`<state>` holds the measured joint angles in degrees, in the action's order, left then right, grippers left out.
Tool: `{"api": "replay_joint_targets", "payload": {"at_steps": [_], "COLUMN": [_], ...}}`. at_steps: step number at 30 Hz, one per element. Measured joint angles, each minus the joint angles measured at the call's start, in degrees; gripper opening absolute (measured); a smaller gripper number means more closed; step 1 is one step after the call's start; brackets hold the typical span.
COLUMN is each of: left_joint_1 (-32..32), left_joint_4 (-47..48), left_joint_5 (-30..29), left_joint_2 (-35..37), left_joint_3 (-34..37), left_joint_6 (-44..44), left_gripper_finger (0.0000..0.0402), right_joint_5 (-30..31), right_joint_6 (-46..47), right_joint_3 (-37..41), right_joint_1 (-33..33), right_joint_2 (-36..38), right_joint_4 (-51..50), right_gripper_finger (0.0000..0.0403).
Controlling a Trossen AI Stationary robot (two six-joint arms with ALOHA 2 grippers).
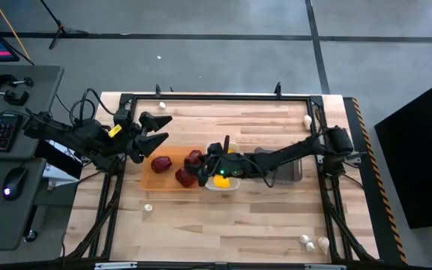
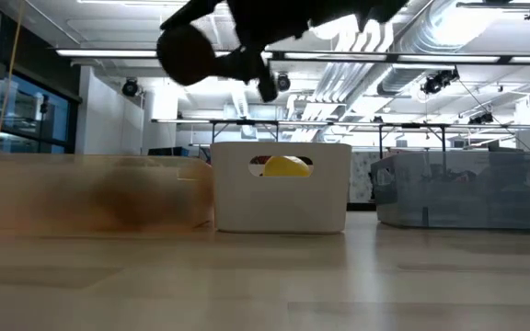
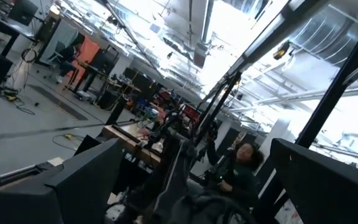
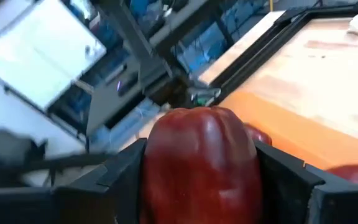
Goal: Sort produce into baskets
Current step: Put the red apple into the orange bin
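Note:
My right gripper (image 1: 198,160) reaches from the table's right and is shut on a dark red rounded piece (image 4: 201,165) above the right end of the orange tray (image 1: 150,181). Two more dark red pieces (image 1: 161,163) (image 1: 185,178) lie in the tray. The white bin (image 1: 223,187) beside the tray holds yellow pieces (image 1: 221,180); one shows through the bin's handle slot in the low view (image 2: 286,166). The dark grey bin (image 1: 287,166) stands to its right. My left gripper (image 1: 160,129) is open and empty above the tray's far left corner. My right gripper pinches the dark red piece by its two opposite sides (image 4: 157,168) between its two fingers (image 4: 120,177). The fingers come roughly level from the table's right. The piece fills the gap between them and is lifted clear above the tray in the low view (image 2: 191,55).
White garlic-like bulbs lie loose on the table: far right (image 1: 307,119), near left (image 1: 148,208), three at the near right corner (image 1: 306,241) (image 1: 322,244), and one at the far left (image 1: 161,90). A black frame (image 1: 216,97) borders the table.

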<state>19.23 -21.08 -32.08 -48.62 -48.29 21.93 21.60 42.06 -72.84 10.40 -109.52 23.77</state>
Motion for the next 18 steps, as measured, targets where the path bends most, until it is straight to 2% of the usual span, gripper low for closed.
{"api": "replay_joint_targets", "payload": {"at_steps": [5, 12, 15, 18], "left_joint_1": [0.0, 0.0, 0.0, 0.0], "left_joint_4": [-0.3, -0.2, -0.2, -0.2], "left_joint_5": [0.0, -0.2, -0.2, -0.2], "left_joint_2": [-0.2, -0.3, -0.3, -0.3], "left_joint_3": [0.0, 0.0, 0.0, 0.0], "left_joint_6": [0.7, 1.1, 1.2, 1.6], "left_gripper_finger": [0.0397, 0.0397, 0.0397, 0.0397], "right_joint_5": [0.0, -1.9, -2.6, -6.4], "right_joint_6": [-0.3, 4.3, 4.1, 4.3], "right_joint_3": [0.0, 0.0, 0.0, 0.0], "right_joint_1": [0.0, -2.0, -3.1, -4.4], "right_joint_2": [-5.0, -7.6, -7.6, -7.6], "right_joint_4": [7.1, 8.4, 9.5, 9.9], "right_gripper_finger": [0.0244, 0.0252, 0.0277, 0.0318]}}
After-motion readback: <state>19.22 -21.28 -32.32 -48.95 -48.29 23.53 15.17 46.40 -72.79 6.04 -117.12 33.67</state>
